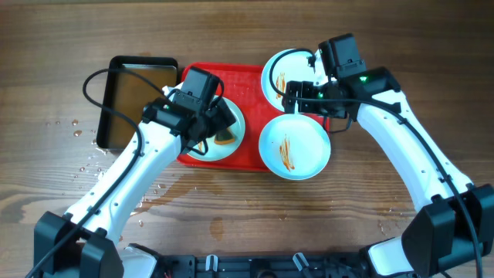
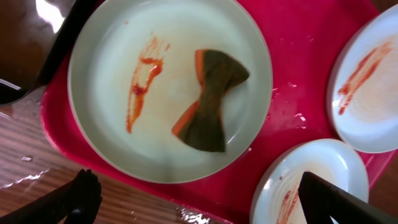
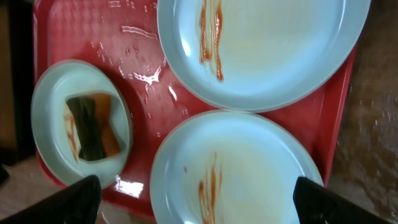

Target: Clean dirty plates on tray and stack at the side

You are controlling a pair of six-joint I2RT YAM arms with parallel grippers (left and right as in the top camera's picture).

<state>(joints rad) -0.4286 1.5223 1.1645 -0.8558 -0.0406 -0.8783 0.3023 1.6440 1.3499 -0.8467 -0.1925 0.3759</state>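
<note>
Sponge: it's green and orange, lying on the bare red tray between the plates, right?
Not quite. The left wrist view shows the green and orange sponge lying on a sauce-streaked plate, not on the bare red tray.

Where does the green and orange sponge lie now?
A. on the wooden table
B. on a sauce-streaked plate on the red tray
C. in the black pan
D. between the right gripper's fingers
B: the left wrist view shows the sponge lying on a plate with orange-red streaks, which sits on the tray.
</note>
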